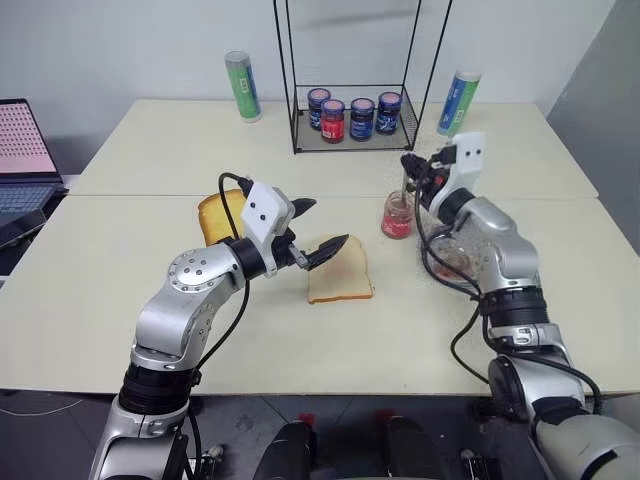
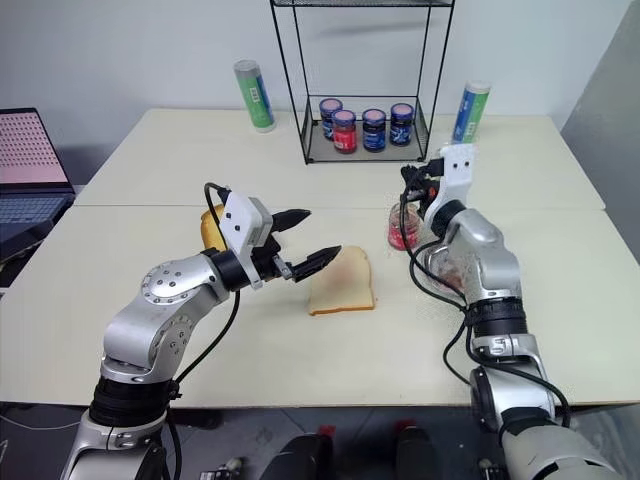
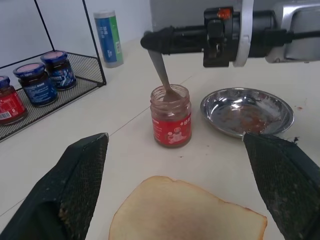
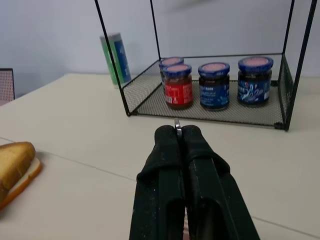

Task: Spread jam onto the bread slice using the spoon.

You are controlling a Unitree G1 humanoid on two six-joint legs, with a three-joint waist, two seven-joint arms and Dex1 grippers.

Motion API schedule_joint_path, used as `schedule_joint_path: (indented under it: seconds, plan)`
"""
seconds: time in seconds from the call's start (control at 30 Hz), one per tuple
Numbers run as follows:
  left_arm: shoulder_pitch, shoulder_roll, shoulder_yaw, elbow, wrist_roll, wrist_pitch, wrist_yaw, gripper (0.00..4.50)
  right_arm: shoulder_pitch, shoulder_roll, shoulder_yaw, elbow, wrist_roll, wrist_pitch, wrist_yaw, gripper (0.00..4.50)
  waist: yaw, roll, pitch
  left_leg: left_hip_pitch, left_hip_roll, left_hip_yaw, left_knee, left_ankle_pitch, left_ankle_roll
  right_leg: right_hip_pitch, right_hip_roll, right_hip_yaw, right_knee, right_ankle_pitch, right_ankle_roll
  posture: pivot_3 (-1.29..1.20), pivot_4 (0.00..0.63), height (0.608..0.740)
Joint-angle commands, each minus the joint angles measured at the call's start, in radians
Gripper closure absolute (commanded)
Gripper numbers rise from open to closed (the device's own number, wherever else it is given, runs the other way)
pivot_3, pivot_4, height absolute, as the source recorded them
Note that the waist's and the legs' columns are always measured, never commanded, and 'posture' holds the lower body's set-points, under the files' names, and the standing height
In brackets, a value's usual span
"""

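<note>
The right hand is pressed together on the handle of the spoon, and the spoon's bowl is down inside the open jam jar, which stands on the desk toward the far right, just beside the round steel dish. The jam shows red through the glass, and the level looks low (the upper glass is only smeared). So the step in hand appears to be the scooping: the spoon is in the jar and nothing on it can be made out above the rim.

The bread slice lies flat near the middle of the desk, nearer the front edge than the jar. Its top carries a faint pinkish tinge toward the centre, but no thick layer of jam, so the spreading is at best barely begun. The left hand hovers with its fingers spread wide well above the slice's left edge, pinching nothing; it does not touch the bread.

Left to do, as I judge it: lift a spoonful out, carry it across to the slice and smear it over the surface. The thick toasted piece sits apart, left of the slice.
</note>
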Motion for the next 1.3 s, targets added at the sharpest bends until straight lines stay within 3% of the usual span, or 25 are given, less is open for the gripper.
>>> schedule_joint_path:
  seconds: [0.03,0.83,1.3]
  plan:
    - [-0.016,0.004,0.015,-0.036,-0.011,-0.01,0.005,0.0,-0.001,0.0,0.001,-0.029,-0.013,-0.033,0.009,4.47,0.0,0.0,0.0,0.0,0.0,0.0,0.0,0.0,0.0,0.0,0.0,0.0,0.0,0.0,0.0,0.0,0.15,0.74]
    - [-0.02,0.008,0.013,-0.016,0.004,-0.023,0.007,0.0,0.118,-0.046,0.063,-0.182,-0.032,0.173,0.043,4.47,0.001,0.0,0.0,0.0,0.0,-0.001,0.0,0.0,0.0,0.0,0.0,0.0,0.0,0.0,0.0,0.0,0.15,0.74]
    - [-0.033,0.003,0.008,0.009,0.02,-0.045,0.007,0.0,0.109,-0.104,0.042,-0.188,-0.033,0.192,0.054,4.47,0.004,0.0,0.0,0.001,0.0,0.0,0.0,0.0,0.0,0.001,0.0,0.0,0.0,0.0,0.0,0.0,0.15,0.74]
